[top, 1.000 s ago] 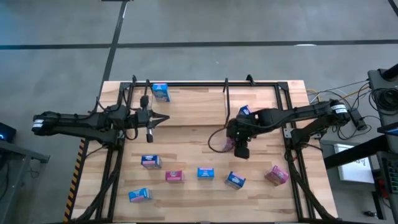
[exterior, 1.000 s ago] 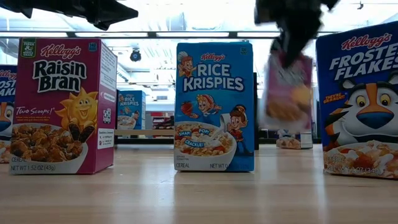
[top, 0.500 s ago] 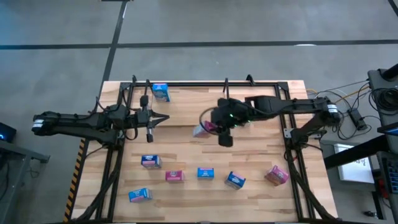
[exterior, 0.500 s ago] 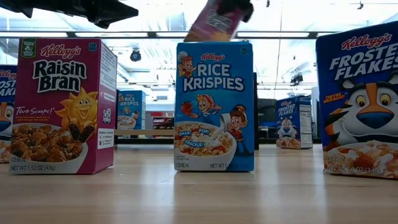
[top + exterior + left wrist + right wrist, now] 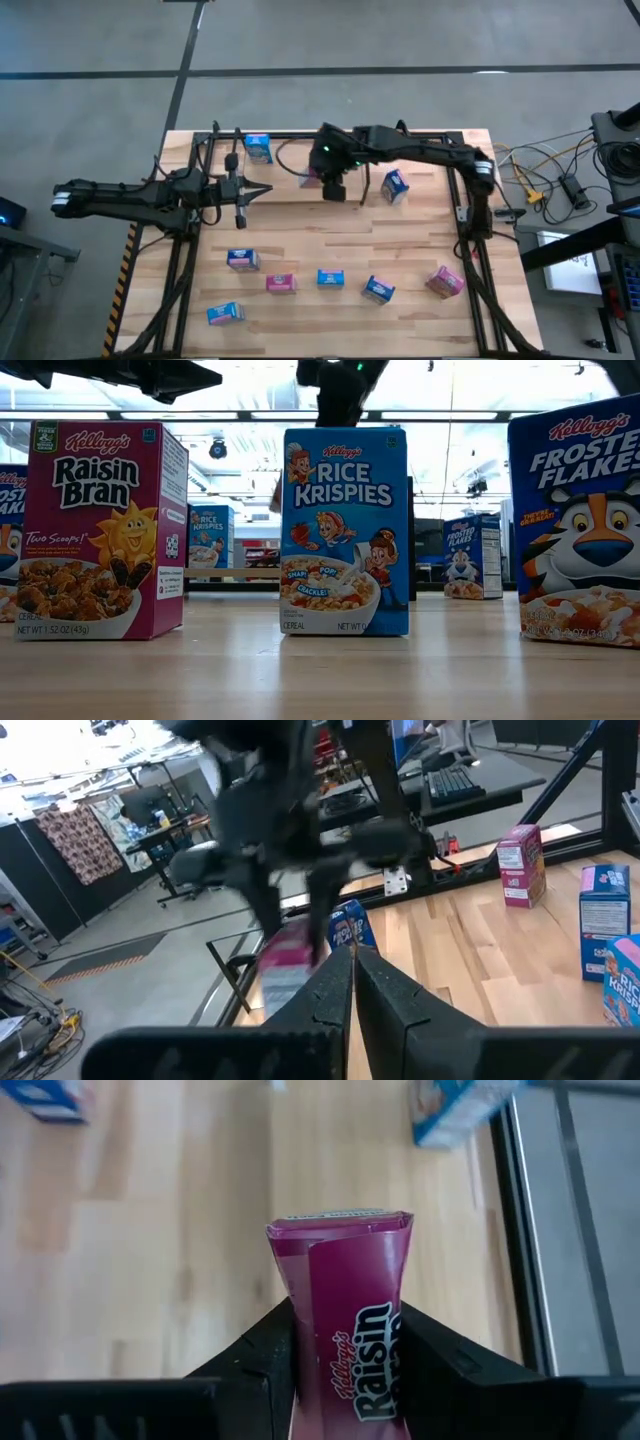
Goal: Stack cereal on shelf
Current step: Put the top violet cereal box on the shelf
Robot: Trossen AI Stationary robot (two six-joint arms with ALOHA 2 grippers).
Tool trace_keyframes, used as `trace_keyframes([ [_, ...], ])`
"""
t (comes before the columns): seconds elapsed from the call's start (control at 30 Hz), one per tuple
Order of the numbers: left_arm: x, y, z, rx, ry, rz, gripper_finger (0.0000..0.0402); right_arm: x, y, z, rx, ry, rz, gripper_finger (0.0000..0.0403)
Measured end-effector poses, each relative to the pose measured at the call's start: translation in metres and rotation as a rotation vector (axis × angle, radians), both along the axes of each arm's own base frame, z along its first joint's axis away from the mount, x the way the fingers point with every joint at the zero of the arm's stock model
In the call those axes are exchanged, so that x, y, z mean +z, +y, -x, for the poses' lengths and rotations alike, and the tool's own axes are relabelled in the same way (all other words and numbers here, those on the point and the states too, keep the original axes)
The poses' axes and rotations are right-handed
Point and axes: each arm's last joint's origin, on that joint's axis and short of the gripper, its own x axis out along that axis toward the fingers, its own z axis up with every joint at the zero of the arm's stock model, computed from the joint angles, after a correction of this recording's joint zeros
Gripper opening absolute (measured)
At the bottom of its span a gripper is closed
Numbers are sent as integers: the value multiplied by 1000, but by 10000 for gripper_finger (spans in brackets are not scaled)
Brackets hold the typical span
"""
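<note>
My right gripper hangs over the far middle of the table, shut on a pink cereal box. That box also shows in the left wrist view. The shelf, a raised light-wood board, runs along the table's far edge. One blue cereal box stands on the shelf's left part, and another stands to the right of my right gripper. Several more boxes stand in a row near the front edge. My left gripper waits shut at the left, holding nothing. My right gripper pinches the pink box between its two fingers, on two opposite sides back from the box's free end. The fingers slant down from above and lie along the box. The walls are dented in at the fingers. The box is lifted clear of the table.
Slanted black arm-support frames stand along the table's left and right sides. In the low view a Raisin Bran box, a Rice Krispies box and a Frosted Flakes box stand close. Bare wood lies mid-table.
My right gripper has carried the pink box up and toward the table's far left, from the right middle to a spot near the shelf, rolling its wrist on the way. The box stays clear of the table. The blue box that the arm covered now shows.
</note>
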Motion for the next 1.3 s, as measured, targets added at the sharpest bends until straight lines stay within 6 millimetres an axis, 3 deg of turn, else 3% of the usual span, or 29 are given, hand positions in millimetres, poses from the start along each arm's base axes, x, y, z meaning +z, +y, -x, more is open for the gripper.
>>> trace_keyframes([
  [0.33,0,0,0,0,1,0,0,-25,-39,-27,-30,40,10,173],
  [0.57,0,0,0,0,1,0,0,-43,-44,-38,-6,78,18,192],
  [0.77,0,0,0,0,0,0,0,-47,-45,-41,-14,80,21,193],
  [1.0,0,0,0,0,0,0,0,-39,-44,-38,-28,54,19,199],
  [1.3,0,0,0,0,-3,0,0,2,-33,-23,-43,-16,8,198],
])
